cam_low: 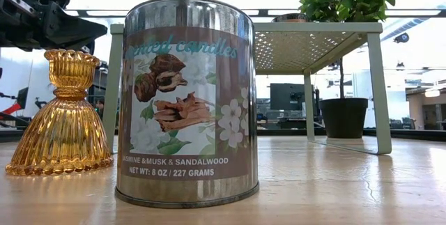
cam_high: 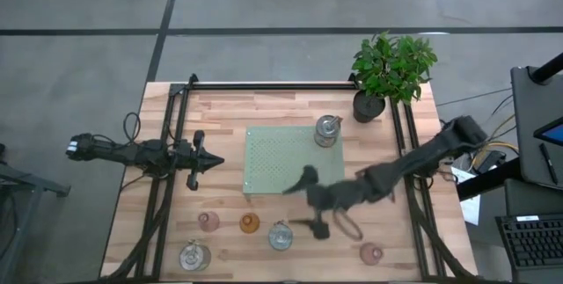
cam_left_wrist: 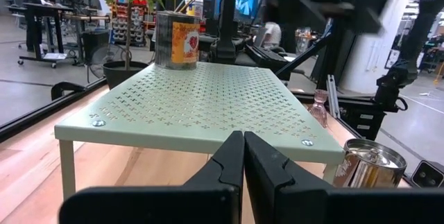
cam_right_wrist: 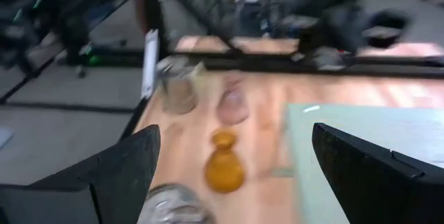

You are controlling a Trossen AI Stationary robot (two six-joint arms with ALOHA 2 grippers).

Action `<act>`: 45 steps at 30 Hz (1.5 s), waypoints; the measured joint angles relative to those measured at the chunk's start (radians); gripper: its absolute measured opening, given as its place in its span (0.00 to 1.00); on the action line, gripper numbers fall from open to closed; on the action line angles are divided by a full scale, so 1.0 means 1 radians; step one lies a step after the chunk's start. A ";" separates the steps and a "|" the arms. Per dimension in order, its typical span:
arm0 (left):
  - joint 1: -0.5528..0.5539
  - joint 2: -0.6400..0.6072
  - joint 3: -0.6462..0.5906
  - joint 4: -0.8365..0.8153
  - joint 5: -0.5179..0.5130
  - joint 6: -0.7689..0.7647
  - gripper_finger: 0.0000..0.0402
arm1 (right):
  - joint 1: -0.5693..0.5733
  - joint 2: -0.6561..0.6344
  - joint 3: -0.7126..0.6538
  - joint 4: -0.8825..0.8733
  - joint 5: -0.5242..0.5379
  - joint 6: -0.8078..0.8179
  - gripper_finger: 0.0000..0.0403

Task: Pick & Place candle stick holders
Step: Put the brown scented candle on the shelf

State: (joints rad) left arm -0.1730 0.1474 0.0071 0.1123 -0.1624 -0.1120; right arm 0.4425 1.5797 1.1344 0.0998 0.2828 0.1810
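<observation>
While the left gripper (cam_left_wrist: 243, 156) waits, jaws shut and seemingly empty, the right gripper's (cam_high: 332, 224) jaws gape wide, holding nothing.

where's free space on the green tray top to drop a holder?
Green tray: the only thing on it is a candle tin at the far right corner; the left half and near left corner are bare. The open right gripper hangs past its near right edge. Crowded: the near table strip, with the amber holder and neighbours.
</observation>
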 joint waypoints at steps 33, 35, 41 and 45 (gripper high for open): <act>0.001 0.001 0.000 -0.013 0.000 0.000 0.03 | 0.090 0.488 0.426 -0.413 -0.055 0.156 0.77; 0.001 0.001 0.000 -0.017 0.000 0.000 0.03 | 0.091 0.486 0.426 -0.416 -0.055 0.156 0.74; 0.000 0.001 0.000 -0.018 0.000 0.000 0.03 | 0.089 0.486 0.408 -0.436 -0.051 0.161 0.64; 0.000 0.001 0.000 -0.018 0.000 0.000 0.03 | 0.088 0.486 0.405 -0.434 -0.051 0.160 0.58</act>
State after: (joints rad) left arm -0.1730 0.1482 0.0071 0.0944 -0.1627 -0.1120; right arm 0.5301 2.0654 1.5399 -0.3340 0.2320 0.3412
